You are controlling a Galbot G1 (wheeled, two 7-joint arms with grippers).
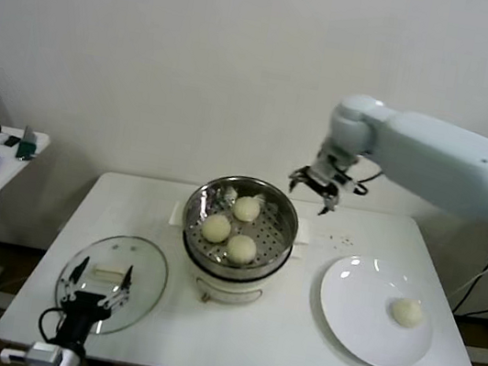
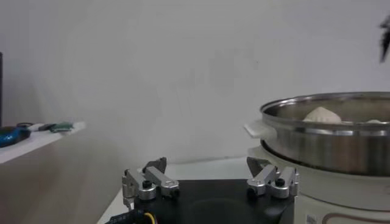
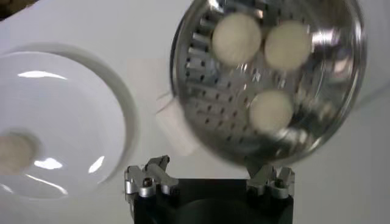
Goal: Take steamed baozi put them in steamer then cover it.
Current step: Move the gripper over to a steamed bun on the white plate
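Even, bright indoor light, glare on the steamer (image 3: 268,79) (blurred in the right wrist view), soft shadows.

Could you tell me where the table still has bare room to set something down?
Bare white table runs along the near edge, between the clear glass lid and the flat white plate, in front of the shiny steel steamer basket. The far left corner is bare too. The middle is crowded.

Shiny perforated stainless-steel steamer (image 1: 239,224) (mirror-bright rim), smooth matt baozi (image 1: 241,249), glossy white plate (image 1: 362,315), clear glass cover (image 1: 148,275).
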